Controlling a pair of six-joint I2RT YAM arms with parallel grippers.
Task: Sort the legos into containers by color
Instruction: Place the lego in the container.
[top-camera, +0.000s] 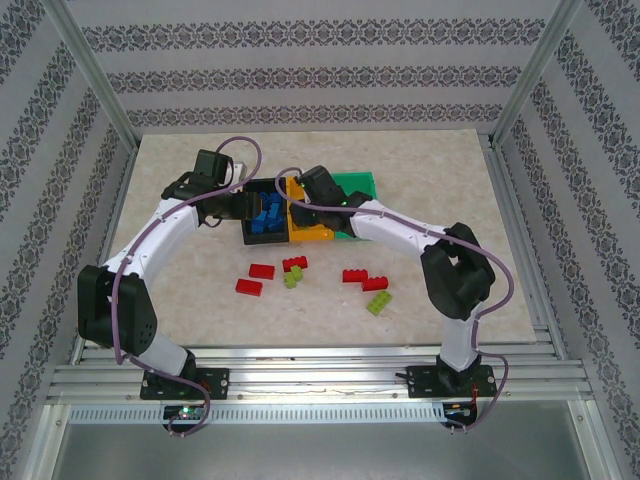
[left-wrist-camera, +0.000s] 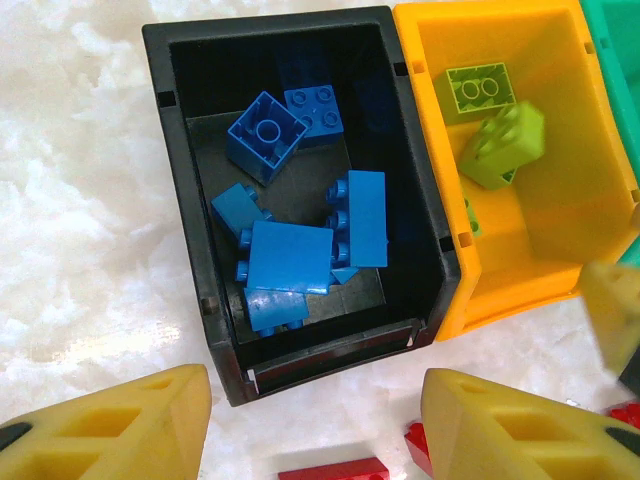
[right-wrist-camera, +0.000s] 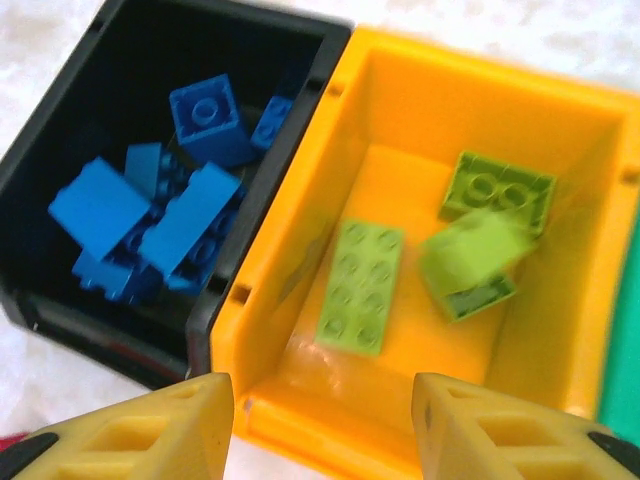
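Left gripper is hovering with fingers parted and nothing sitting between them, so released. The black bin is sitting just ahead of those fingertips, and the blue bricks are lying piled inside it, some flat, some on edge. Red bricks are showing on the table right under the gap between the left fingers and beside the right-hand one. Right gripper is also standing released, fingers spread, nothing gripped. The orange bin is lying directly ahead of these fingertips, touching the black bin's side. Four green bricks are sitting in it: one flat nearest the fingers, one at the far wall, one between them, and one tilted partly over that one (blurred, can't tell if it is resting or moving). The green bin is peeking in past the orange bin, off the right finger's outer side. From the top camera both grippers, left and right, are facing each other across the black and orange bins, with the green bin behind the right one. Loose bricks are lying behind the fingers toward the bases: red ones and three yellow-green ones scattered on the table.
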